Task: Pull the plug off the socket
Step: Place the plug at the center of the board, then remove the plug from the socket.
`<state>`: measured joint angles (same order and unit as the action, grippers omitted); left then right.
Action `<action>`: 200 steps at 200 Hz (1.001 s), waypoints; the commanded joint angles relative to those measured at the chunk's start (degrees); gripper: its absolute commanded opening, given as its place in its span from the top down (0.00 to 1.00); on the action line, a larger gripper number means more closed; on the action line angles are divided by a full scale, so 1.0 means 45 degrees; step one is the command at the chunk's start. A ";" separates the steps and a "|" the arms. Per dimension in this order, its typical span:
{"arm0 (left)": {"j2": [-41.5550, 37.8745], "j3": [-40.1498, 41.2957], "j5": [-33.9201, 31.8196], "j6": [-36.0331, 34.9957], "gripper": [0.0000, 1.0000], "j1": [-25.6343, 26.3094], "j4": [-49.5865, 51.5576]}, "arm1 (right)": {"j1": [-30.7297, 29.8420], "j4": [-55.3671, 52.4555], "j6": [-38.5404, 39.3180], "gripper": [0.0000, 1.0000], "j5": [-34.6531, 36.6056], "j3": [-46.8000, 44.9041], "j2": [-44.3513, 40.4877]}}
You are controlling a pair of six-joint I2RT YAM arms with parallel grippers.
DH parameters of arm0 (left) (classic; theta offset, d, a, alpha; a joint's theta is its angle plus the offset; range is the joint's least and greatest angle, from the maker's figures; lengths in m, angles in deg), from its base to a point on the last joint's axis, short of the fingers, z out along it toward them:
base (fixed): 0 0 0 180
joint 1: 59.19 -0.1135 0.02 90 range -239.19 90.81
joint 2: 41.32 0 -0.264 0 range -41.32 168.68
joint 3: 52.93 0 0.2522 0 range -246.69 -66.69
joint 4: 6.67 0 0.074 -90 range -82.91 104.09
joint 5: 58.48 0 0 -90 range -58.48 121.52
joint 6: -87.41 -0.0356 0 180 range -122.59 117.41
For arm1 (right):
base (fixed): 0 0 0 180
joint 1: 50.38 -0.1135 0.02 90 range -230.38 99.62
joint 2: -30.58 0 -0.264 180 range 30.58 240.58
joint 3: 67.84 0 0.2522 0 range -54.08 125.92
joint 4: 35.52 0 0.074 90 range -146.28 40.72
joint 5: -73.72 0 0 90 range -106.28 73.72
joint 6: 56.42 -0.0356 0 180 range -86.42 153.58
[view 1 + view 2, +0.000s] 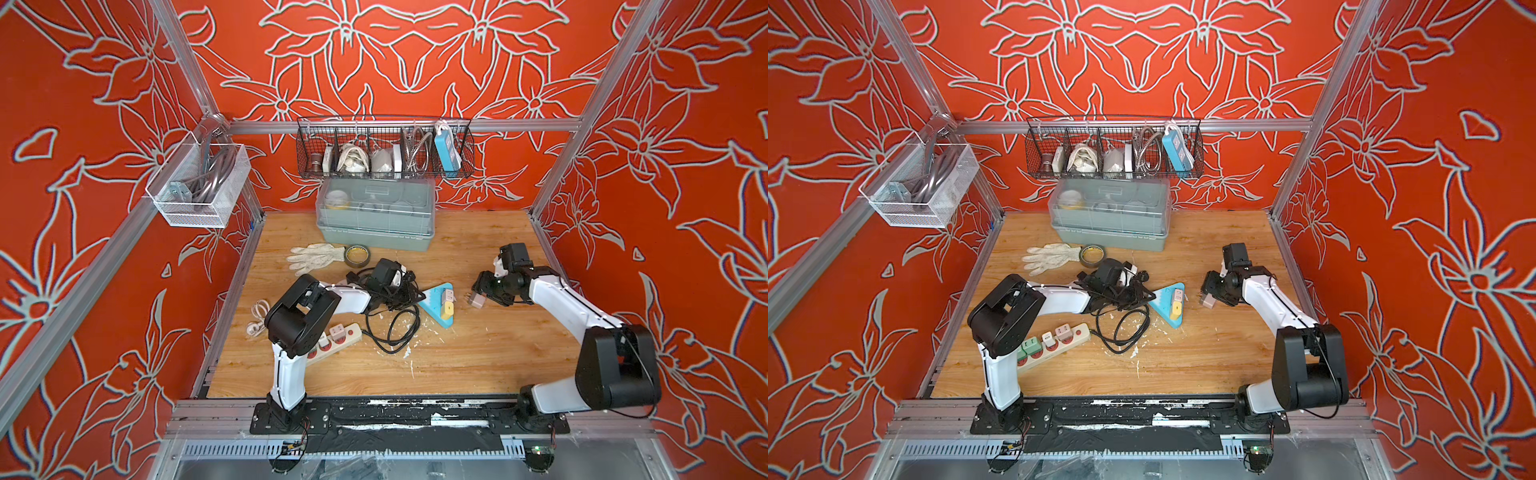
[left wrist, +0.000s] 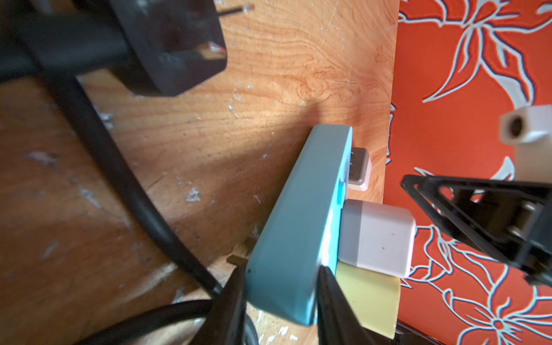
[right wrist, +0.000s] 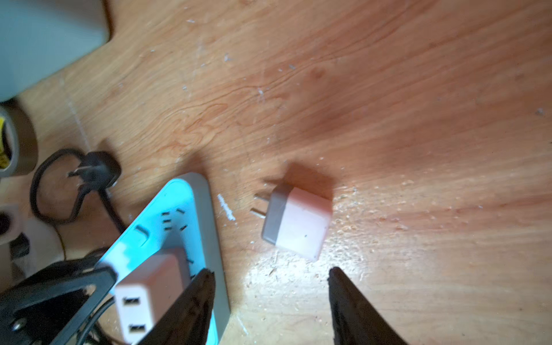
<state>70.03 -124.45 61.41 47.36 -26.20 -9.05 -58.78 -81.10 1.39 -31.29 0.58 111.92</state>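
Overhead, both top views: wire basket [image 1: 303,145], far beyond both pincers, holds blue power strip [image 1: 446,151] and metal hose [image 1: 415,145]; mesh basket [image 1: 905,214] holds grey cable [image 1: 932,178]. Both arms elbow-up, forearms reaching forward.
Left wrist: left pincer [image 2: 280,298] closed tight on blue socket [image 2: 298,224].
Right wrist: right pincer [image 3: 271,270] half open, empty; pink plug [image 3: 297,222] just ahead of tips, loose on table [image 3: 388,89], beside socket.
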 commanded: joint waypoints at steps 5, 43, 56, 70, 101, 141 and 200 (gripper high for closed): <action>0.0565 0.0586 -0.1117 -0.0614 0.74 -0.0009 0.2401 | -0.0818 -0.0729 0.0499 0.38 -0.0478 0.0634 -0.0358; 0.0744 0.0578 -0.1105 -0.0515 0.73 0.0029 0.2260 | -0.2371 -0.1220 0.0561 0.39 0.0171 0.1310 0.0044; 0.0795 0.0585 -0.1092 -0.0515 0.74 0.0015 0.2259 | -0.2787 -0.1270 0.0497 0.39 0.0444 0.1502 0.0293; 0.0798 0.0596 -0.1090 -0.0515 0.74 0.0018 0.2259 | -0.3128 -0.1392 0.0381 0.40 0.0713 0.1745 0.0641; 0.0784 0.0624 -0.1076 -0.0534 0.74 0.0023 0.2278 | -0.3599 -0.1398 0.0166 0.42 0.1101 0.2083 0.1413; 0.0746 0.0663 -0.1095 -0.0554 0.74 0.0024 0.2298 | -0.3775 -0.1285 0.0041 0.45 0.1410 0.2074 0.1840; 0.0797 0.0757 -0.1098 -0.0534 0.73 0.0013 0.2200 | -0.3891 -0.1153 0.0042 0.49 0.1313 0.2169 0.2389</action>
<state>70.16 -124.01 61.62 47.56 -26.18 -9.99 -75.85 -85.53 2.09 -26.41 8.84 121.40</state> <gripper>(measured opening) 0.329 0.513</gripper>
